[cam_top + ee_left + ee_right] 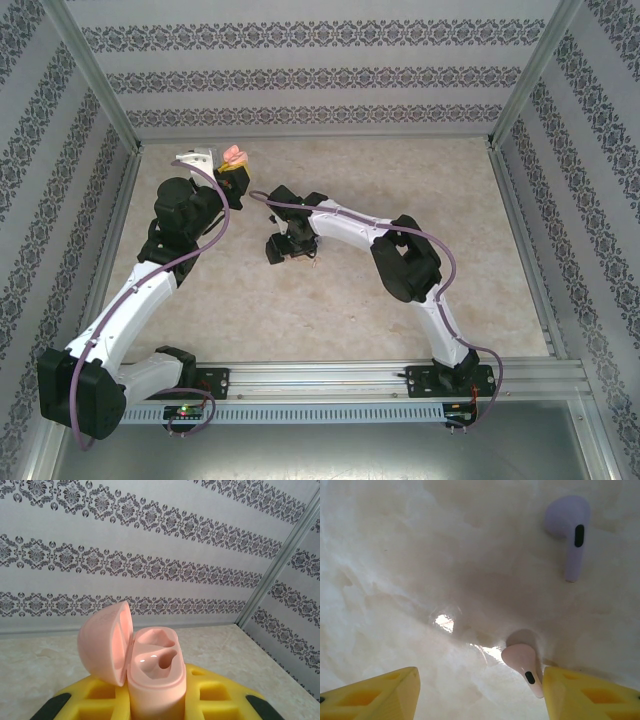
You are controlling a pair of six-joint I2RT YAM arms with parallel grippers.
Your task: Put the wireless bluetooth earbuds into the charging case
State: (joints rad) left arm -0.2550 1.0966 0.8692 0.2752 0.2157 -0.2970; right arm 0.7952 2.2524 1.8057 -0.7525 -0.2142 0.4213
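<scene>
A pink charging case [155, 675] stands upright in my left gripper [157, 700], which is shut on it between yellow fingers [225, 697]. Its lid [102, 642] hangs open to the left and both sockets are empty. From above, the case [236, 154] is held off the table at the back left. My right gripper [480, 695] is open, pointing down close to the marble table. A pink earbud [522, 666] lies on the table just inside its right finger [590, 695]. A lilac earbud [570, 527] lies farther off. The other earbuds are out of view.
Patterned walls and aluminium posts [95, 85] enclose the marble table [400, 180]. The two arms lean toward each other over the left middle, my right gripper [285, 250] sitting low just right of my left gripper [235, 172]. A metal rail [330, 378] runs along the near edge.
</scene>
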